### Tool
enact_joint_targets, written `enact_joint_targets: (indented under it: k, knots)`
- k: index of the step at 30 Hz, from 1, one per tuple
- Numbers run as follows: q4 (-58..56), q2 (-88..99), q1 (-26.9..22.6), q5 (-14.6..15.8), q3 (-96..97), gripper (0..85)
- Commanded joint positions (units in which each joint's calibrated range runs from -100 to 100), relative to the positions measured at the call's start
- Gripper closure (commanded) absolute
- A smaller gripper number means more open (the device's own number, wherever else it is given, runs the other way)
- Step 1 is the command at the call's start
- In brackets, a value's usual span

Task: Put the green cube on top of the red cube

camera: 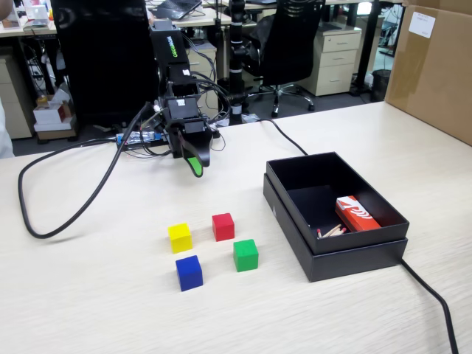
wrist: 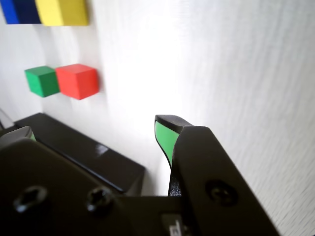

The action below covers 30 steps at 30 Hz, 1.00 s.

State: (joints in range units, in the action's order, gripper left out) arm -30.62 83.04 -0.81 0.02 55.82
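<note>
The gripper (camera: 196,168) hung over the table behind the cubes, holding nothing; only one green-lined tip showed clearly, so whether the jaws were spread couldn't be told. Ahead sat yellow (camera: 180,237), blue (camera: 189,272), the red cube (camera: 223,226), then the green cube (camera: 245,254) just beside it, near the black box (camera: 335,243). Best approach: descend squarely over green, clear of red. The wrist view cropped yellow and blue.

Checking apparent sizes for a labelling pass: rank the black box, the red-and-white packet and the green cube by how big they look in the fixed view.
1. black box
2. red-and-white packet, partly hidden by the box wall
3. green cube
</note>
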Motion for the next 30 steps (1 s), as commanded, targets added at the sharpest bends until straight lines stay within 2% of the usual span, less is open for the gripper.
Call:
enact_joint_targets:
  k: [1, 7, 11, 23, 30]
  knots:
    - [-9.4, -7.0, 0.0, 1.3, -15.4, 37.8]
    - [-25.0, -27.6, -0.8, 3.5, -44.0, 37.9]
    - [-31.5, -44.1, -0.8, 4.4, -62.9, 37.9]
    - [-32.6, -84.2, -1.5, 5.2, -96.1, 37.8]
    - [-32.6, -97.0, -1.4, 5.5, -103.3, 37.8]
